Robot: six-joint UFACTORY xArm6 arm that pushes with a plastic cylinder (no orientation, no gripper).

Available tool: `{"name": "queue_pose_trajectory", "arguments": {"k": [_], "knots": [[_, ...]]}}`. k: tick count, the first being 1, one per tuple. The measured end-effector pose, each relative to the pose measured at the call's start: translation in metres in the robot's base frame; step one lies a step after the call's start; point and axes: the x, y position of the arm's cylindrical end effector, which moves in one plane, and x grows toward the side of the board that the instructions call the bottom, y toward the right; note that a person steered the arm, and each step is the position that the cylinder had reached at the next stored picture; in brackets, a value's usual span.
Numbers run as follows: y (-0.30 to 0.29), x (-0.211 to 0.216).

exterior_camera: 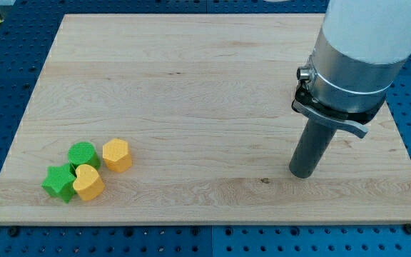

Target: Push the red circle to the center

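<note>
Green star point(58, 183) at lower left of the frame, touching a green round block point(83, 154) above it and a yellow heart point(88, 182) to its right; yellow hexagon-like block point(117, 155) just beside those. All on the wooden surface point(191, 86). My tip point(302, 173) at lower right, well apart from the cluster. No fingers, just a rod. Red circle not visible.
</note>
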Motion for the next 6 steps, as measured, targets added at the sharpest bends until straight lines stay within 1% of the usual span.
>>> {"name": "queue_pose_trajectory", "arguments": {"k": [1, 2, 3, 4, 5, 6], "knots": [[0.000, 0.000], [0.024, 0.009], [0.091, -0.008], [0.110, -0.051], [0.110, -0.070], [0.121, -0.072]]}}
